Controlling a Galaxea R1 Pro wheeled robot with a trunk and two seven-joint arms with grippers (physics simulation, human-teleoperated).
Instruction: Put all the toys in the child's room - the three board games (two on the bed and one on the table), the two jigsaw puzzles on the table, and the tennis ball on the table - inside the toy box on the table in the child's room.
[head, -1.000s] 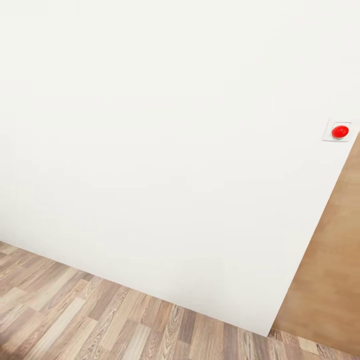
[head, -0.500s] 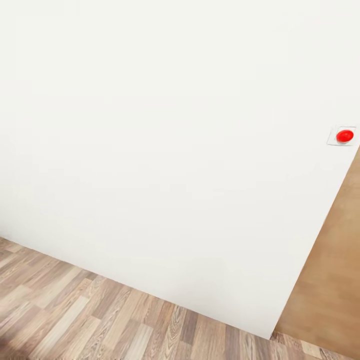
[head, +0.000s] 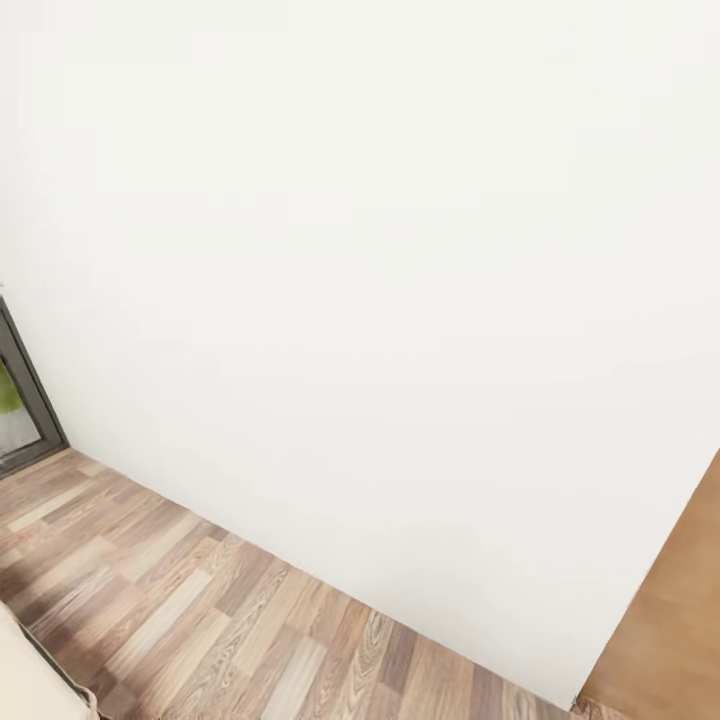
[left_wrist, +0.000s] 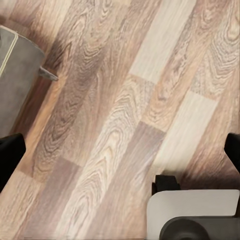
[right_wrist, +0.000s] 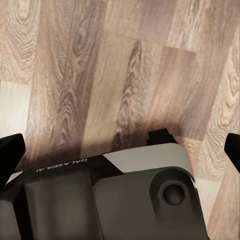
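Wood-plank floor (head: 230, 620) in mixed brown, grey and pale boards, running up to the foot of a plain white wall (head: 380, 300). Bare planks across the whole visible stretch, nothing lying loose on them. At the lower left corner of the head view, a beige corner of the bed (head: 25, 680) over the planks. In the left wrist view, same planks (left_wrist: 115, 100), with a grey bed corner (left_wrist: 17, 70) and a small leg resting on the boards. In the right wrist view, planks (right_wrist: 125, 65) beneath the robot's own base (right_wrist: 110, 195).

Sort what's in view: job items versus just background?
Job:
beige mattress corner, probably the bed

Background:
plain white wall
wood-plank floor
dark-framed window
brown wooden door
robot's grey base
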